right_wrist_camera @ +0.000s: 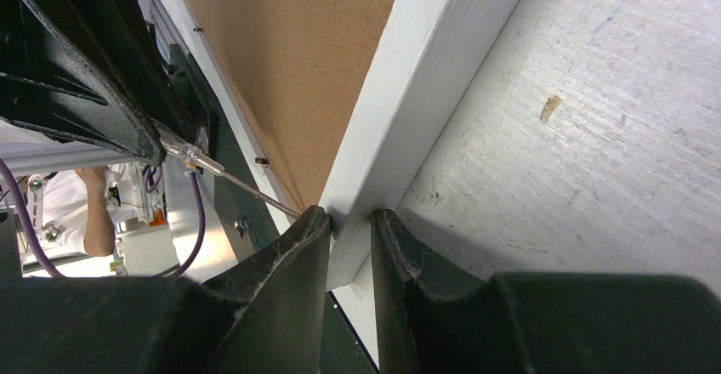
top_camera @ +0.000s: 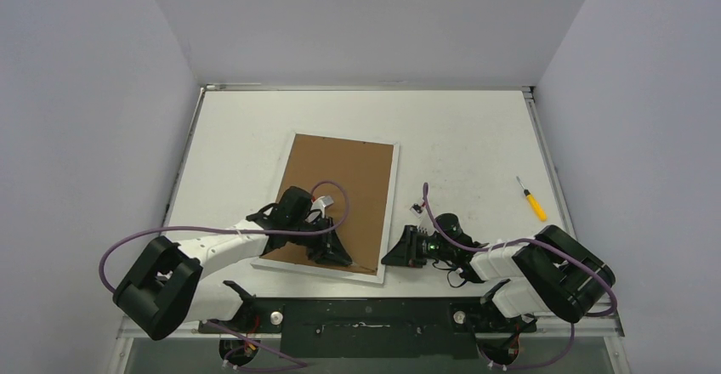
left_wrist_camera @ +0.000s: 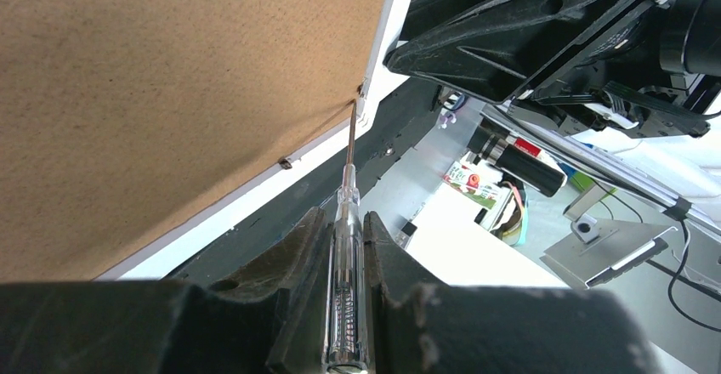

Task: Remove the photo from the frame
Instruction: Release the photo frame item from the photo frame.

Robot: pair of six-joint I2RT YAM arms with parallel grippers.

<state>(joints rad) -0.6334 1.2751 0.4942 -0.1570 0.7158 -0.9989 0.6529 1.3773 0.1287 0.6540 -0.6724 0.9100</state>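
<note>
The frame (top_camera: 336, 200) lies face down on the table, brown fibreboard back up, white border around it. The photo is hidden. My left gripper (top_camera: 330, 251) is shut on a clear-handled screwdriver (left_wrist_camera: 349, 255); its thin shaft reaches to the frame's near right corner (left_wrist_camera: 364, 102), where the brown back meets the white border. My right gripper (top_camera: 400, 251) is shut on the frame's white border (right_wrist_camera: 425, 93) at that near right corner, one finger on each side of the rail. A small metal tab (left_wrist_camera: 286, 163) sits on the back's near edge.
A yellow-handled screwdriver (top_camera: 533, 199) lies on the table at the right. The table's near edge and the dark base rail (top_camera: 366, 314) run just below the frame. The left arm (top_camera: 212, 251) stretches over the frame's near left part.
</note>
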